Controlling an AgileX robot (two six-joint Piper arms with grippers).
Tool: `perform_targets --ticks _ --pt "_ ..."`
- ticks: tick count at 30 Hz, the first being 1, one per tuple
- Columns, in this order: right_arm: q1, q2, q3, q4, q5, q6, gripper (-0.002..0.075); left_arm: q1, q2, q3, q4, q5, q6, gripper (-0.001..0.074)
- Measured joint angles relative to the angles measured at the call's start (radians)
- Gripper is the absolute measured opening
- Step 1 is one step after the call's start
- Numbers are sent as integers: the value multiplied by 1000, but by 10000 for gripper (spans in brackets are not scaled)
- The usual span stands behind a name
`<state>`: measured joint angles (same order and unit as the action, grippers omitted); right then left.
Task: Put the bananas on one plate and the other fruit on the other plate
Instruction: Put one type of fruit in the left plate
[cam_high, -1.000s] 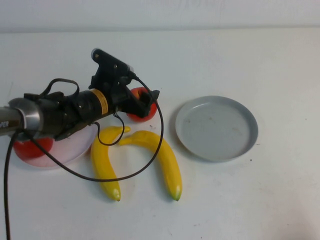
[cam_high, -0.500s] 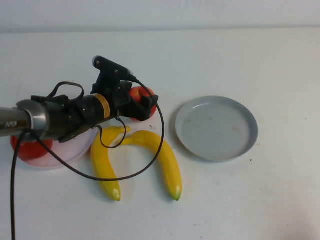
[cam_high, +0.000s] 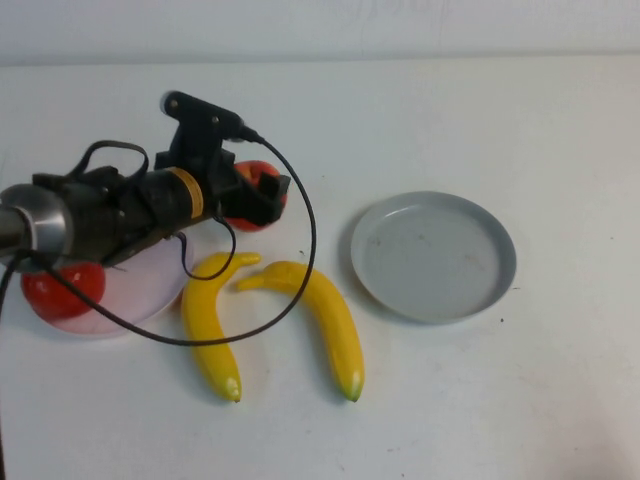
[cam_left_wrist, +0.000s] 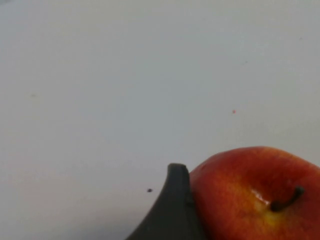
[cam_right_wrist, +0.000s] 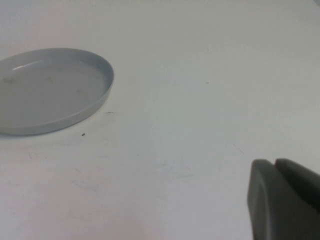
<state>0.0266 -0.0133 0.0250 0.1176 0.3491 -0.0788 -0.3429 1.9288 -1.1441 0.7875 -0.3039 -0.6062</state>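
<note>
Red apple (cam_high: 252, 196) sits clamped in the left hand (cam_high: 262, 198), just beside the pink plate (cam_high: 140, 290), where the other apple (cam_high: 62, 290) already rests at the far-left edge. In the left wrist view one dark finger (cam_left_wrist: 172, 210) presses the apple's side, stem showing. Both bananas (cam_high: 325, 325) lie on the white tabletop (cam_high: 450, 400) between the plates, and the grey plate (cam_high: 432, 255) holds nothing. Risks: a glossy round apple may squirt out of the grip and roll, and the trailing cable (cam_high: 300, 250) hangs over the bananas and could drag them. The arm hides much of the pink plate and the opposite finger. The right hand (cam_right_wrist: 282, 200) is parked off the high view, fingers together, near the grey plate.
</note>
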Motion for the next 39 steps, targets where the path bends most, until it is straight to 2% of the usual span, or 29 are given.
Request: perform_targets --ticks 6,11,18,22,27,34,36,39 --pt "0 0 0 0 0 0 -17 11 -170 11 -6 282 -58 573" --pt "0 0 0 0 0 0 -17 67 -235 122 -9 379 -87 573" --pt "0 0 0 0 0 0 -17 122 -269 313 -7 215 -89 573" --pt "0 0 0 0 0 0 -17 123 -270 326 -5 193 -89 582" --pt "0 0 0 0 0 0 -17 123 -295 328 -12 210 -89 654" --pt "0 0 0 0 0 0 -17 123 -418 330 -16 233 -89 661" --pt "0 0 0 0 0 0 -17 123 -485 351 -16 238 -107 631" --pt "0 0 0 0 0 0 -17 124 -621 408 -18 244 -175 470"
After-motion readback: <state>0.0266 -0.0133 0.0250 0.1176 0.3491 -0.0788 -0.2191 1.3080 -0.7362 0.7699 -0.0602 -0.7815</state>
